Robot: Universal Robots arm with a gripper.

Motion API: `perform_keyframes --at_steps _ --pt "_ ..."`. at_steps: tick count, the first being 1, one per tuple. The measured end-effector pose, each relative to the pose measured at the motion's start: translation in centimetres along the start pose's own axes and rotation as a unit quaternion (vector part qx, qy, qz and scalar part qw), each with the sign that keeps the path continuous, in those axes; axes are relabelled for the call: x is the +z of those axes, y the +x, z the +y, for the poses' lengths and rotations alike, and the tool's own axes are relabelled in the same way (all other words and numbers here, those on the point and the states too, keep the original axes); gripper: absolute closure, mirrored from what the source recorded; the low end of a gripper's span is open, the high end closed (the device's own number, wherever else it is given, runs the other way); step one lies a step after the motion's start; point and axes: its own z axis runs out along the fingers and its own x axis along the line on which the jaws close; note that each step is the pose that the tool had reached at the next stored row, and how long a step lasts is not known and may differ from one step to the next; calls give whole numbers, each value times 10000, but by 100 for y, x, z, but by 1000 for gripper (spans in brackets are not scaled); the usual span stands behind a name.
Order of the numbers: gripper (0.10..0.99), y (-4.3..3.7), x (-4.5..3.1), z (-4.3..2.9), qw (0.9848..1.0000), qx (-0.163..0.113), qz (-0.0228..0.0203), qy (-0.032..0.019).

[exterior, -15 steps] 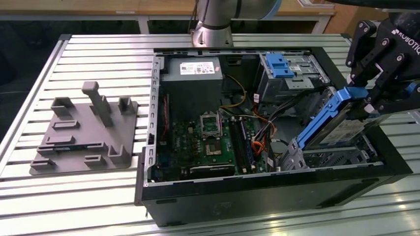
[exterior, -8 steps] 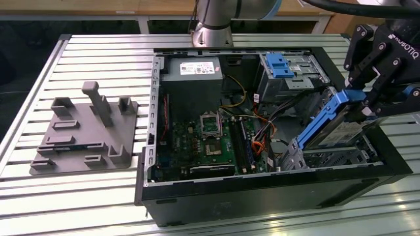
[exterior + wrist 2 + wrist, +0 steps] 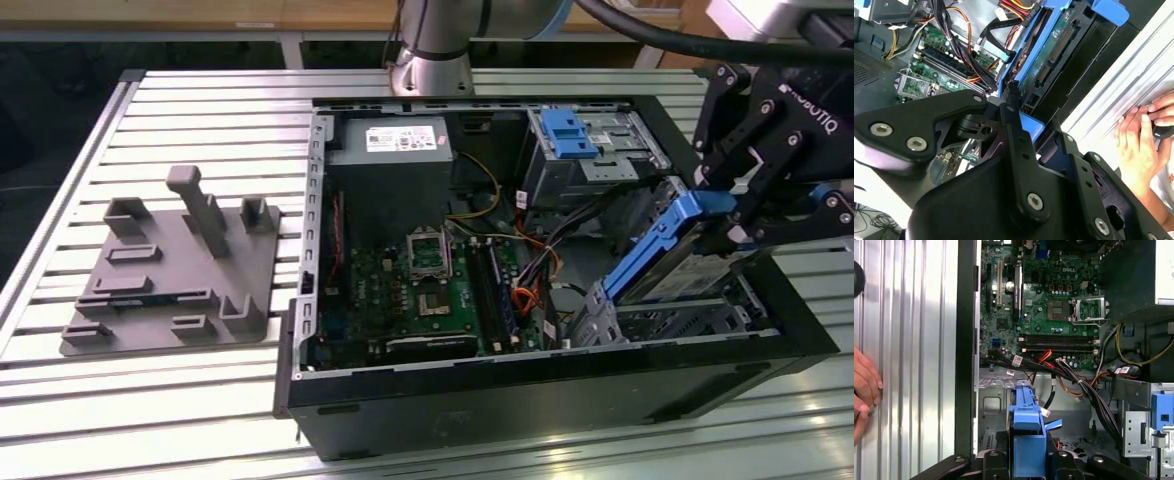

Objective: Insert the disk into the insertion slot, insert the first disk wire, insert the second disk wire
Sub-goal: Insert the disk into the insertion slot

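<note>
The disk [image 3: 663,262], grey metal in a bright blue carrier, hangs tilted with its lower end dipping toward the insertion slot [image 3: 694,322], a low silver perforated cage at the case's near corner on the exterior view's right. My gripper [image 3: 725,212] is shut on the carrier's upper end. In the first wrist view the blue carrier [image 3: 1026,416] runs away from the gripper [image 3: 1029,460] over silver sheet metal. The second wrist view shows the disk's underside and connector [image 3: 1050,56] beyond my black fingers [image 3: 1013,125].
The open black computer case [image 3: 534,380] lies on a slatted metal table [image 3: 200,110]. A taller silver cage with a blue clip [image 3: 574,135] stands behind the slot. Loose cables [image 3: 534,262] cross beside the motherboard [image 3: 427,290]. A grey fixture plate [image 3: 174,270] lies left. A hand [image 3: 864,385] rests outside the case.
</note>
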Motion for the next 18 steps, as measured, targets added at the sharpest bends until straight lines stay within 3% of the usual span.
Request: perform_keyframes --at_steps 6,9,10,11,18 --pt "714 3 58 -1 10000 -19 1 -2" --pt "596 3 58 -1 10000 -26 1 -3" --pt "596 3 58 -1 10000 -29 1 -3" --pt "529 3 58 -1 10000 -31 1 -4" --pt "529 3 58 -1 10000 -47 1 -4"
